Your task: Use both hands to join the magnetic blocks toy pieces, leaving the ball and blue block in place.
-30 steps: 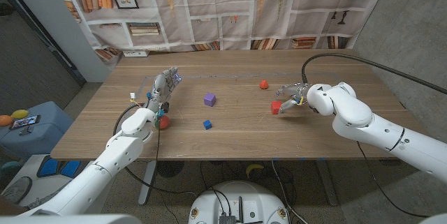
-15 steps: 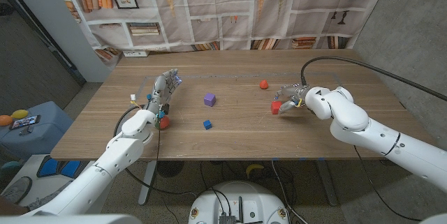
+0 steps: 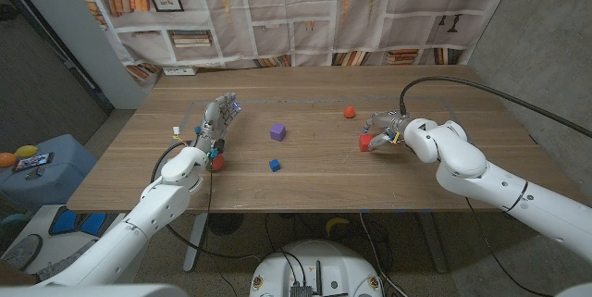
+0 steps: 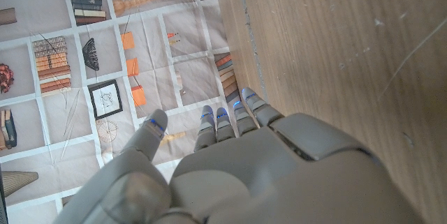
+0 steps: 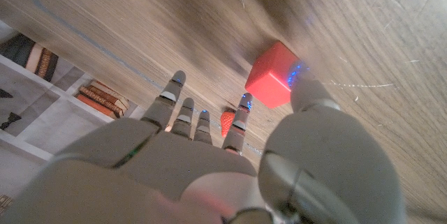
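Left hand (image 3: 215, 123) is held above the wooden table (image 3: 305, 181) toward its left side, fingers extended and apart, pointing at the far edge; it holds nothing. The left wrist view confirms this: the fingers (image 4: 230, 123) are straight and show against the shelf-print cloth, nothing between them. A red piece (image 3: 217, 161) sits on the table just beside the left wrist, partly hidden by the arm; its shape cannot be told.

Toward the middle, a purple block (image 3: 277, 131) sits on the table, clear of both hands. The small blue block (image 3: 275, 165) lies nearer the robot, close to the purple one but not touching it.

Right of centre, a small red strawberry (image 3: 350, 111) rests toward the far side of the table, apart from everything else.

Right hand (image 3: 385, 131) is at the red block (image 3: 367, 142). In the right wrist view the thumb tip (image 5: 305, 88) touches one face of the red block (image 5: 272, 83), while the other fingers (image 5: 183, 112) stretch past it, spread, not touching it. The block appears to sit on the table. The hand does not grip the block.
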